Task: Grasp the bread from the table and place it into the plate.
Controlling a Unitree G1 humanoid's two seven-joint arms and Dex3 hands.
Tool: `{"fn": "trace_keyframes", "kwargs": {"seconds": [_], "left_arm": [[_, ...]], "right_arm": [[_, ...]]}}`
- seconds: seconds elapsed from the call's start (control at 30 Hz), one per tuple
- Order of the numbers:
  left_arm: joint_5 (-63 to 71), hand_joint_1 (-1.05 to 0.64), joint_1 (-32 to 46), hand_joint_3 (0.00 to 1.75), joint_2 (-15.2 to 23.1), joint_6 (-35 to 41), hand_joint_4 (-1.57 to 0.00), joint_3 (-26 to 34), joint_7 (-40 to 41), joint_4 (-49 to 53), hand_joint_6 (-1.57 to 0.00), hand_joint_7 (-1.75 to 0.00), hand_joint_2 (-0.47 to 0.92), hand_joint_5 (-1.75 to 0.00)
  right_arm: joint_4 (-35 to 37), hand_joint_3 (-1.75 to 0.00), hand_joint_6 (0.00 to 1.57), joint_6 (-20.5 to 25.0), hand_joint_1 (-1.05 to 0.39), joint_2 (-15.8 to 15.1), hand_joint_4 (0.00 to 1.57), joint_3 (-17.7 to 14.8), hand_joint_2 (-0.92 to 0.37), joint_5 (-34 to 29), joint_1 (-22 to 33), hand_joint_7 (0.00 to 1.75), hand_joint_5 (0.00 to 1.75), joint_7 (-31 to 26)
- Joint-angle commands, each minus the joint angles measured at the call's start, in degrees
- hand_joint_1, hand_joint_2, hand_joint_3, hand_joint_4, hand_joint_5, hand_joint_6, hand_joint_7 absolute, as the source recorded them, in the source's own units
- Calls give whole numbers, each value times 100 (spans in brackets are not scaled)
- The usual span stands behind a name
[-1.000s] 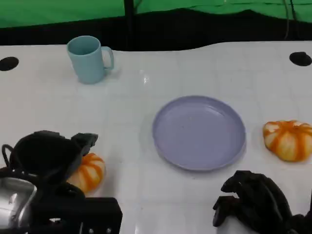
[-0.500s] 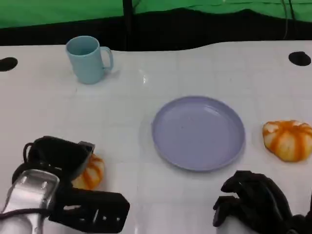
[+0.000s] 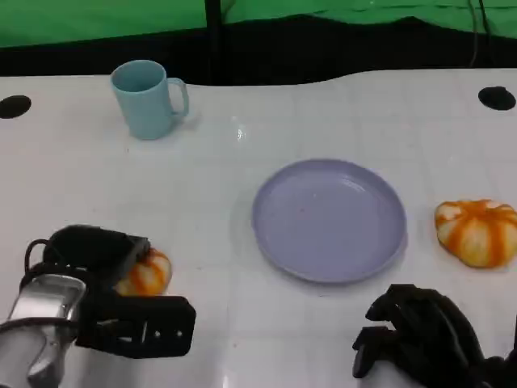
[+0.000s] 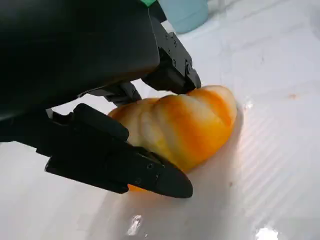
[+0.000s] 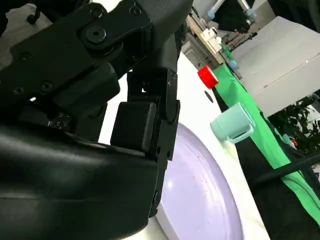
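Note:
An orange-and-white striped bread (image 3: 149,272) lies on the white table at the near left. My left hand (image 3: 90,254) sits over it from the left. In the left wrist view its fingers (image 4: 172,75) touch one side of the bread (image 4: 187,125) and the thumb lies along the other, and the hand is still closing on it. The empty lilac plate (image 3: 329,220) is in the middle, well to the right of the bread. My right hand (image 3: 420,335) rests at the near right with its fingers curled in and nothing in them; its wrist view looks across the plate (image 5: 200,200).
A second striped bread (image 3: 478,232) lies at the right edge, beside the plate. A light blue mug (image 3: 147,99) stands at the far left. Black round marks (image 3: 497,97) sit at both far corners. A green backdrop runs behind the table.
My left hand has come down and begun to close around the bread, hiding more of it. The bread, the plate and my right hand have stayed in place.

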Motion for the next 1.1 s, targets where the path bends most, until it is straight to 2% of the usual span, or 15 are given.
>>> {"fn": "trace_keyframes", "kwargs": {"seconds": [0.03, 0.1, 0.23, 0.27, 0.33, 0.4, 0.43, 0.5, 0.67, 0.7, 0.73, 0.8, 0.93, 1.1], "left_arm": [[-332, -32, 36, 47, 55, -369, -61, -113, 381, 552, -91, -60, 92, -168], [-396, -31, -5, 50, 66, -427, -60, -159, 487, 654, -80, -86, 92, -173], [-488, -31, -59, 51, 96, -453, -59, -252, 576, 746, -76, -93, 92, -175], [-601, -31, -60, 51, 56, -599, -59, -183, 865, 834, -76, -94, 92, -175], [-771, -30, -67, 70, -3, -845, -66, -93, 1388, 979, -53, -153, 83, -175], [-856, -30, -91, 77, -26, -993, -68, -88, 1723, 1083, -48, -166, 80, -175], [-897, -30, -100, 79, -39, -1108, -69, -72, 1958, 1123, -49, -164, 78, -175], [-1020, -31, -116, 84, -75, -1263, -71, -27, 2227, 1190, -57, -147, 77, -175], [-1106, -31, -164, 87, -75, -1373, -71, -64, 2391, 1318, -60, -141, 76, -175], [-1310, -31, -143, 87, -169, -1571, -71, 96, 2627, 1252, -60, -140, 76, -175], [-1466, -30, -128, 82, -240, -1724, -72, 215, 2807, 1207, -54, -154, 72, -175], [-1724, -29, -117, 78, -392, -1925, -72, 394, 3055, 1139, -50, -163, 70, -175], [-1923, -27, -196, 72, -503, -2237, -72, 472, 3199, 1245, -48, -173, 67, -175], [-1935, -26, -221, 71, -518, -2328, -73, 494, 3223, 1308, -48, -175, 67, -175]], "right_arm": [[-75, 0, 157, 12, -101, -36, 153, -10, -71, 43, 43, 37, 79, -8], [-71, 0, 157, 8, -101, -38, 153, -13, -72, 41, 40, 37, 79, -8], [-69, 0, 157, 9, -101, -39, 153, -14, -72, 42, 39, 37, 79, -7], [-73, 0, 157, 12, -101, -42, 153, -8, -72, 37, 33, 37, 79, -6], [-66, 0, 157, 12, -102, -48, 154, -5, -72, 33, 20, 38, 79, -2], [-48, 0, 157, 13, -102, -55, 154, -18, -72, 42, 8, 38, 79, 5], [-40, 0, 157, 12, -102, -66, 154, -21, -72, 38, 3, 38, 79, 9], [-21, 0, 157, 6, -102, -83, 154, -25, -72, 33, -5, 38, 79, 20], [-13, 0, 157, 2, -102, -89, 154, -25, -72, 33, -9, 37, 79, 24], [34, 0, 157, -18, -102, -90, 154, -37, -72, 29, -36, 37, 79, 21], [70, 0, 157, -33, -103, -91, 154, -46, -72, 26, -57, 38, 79, 19], [114, 0, 157, -72, -104, -97, 155, -53, -72, 18, -76, 38, 79, 41], [141, 0, 157, -58, -104, -102, 155, -73, -72, 32, -95, 39, 79, 45], [151, 0, 157, -57, -104, -103, 155, -77, -72, 32, -102, 39, 79, 50]]}}
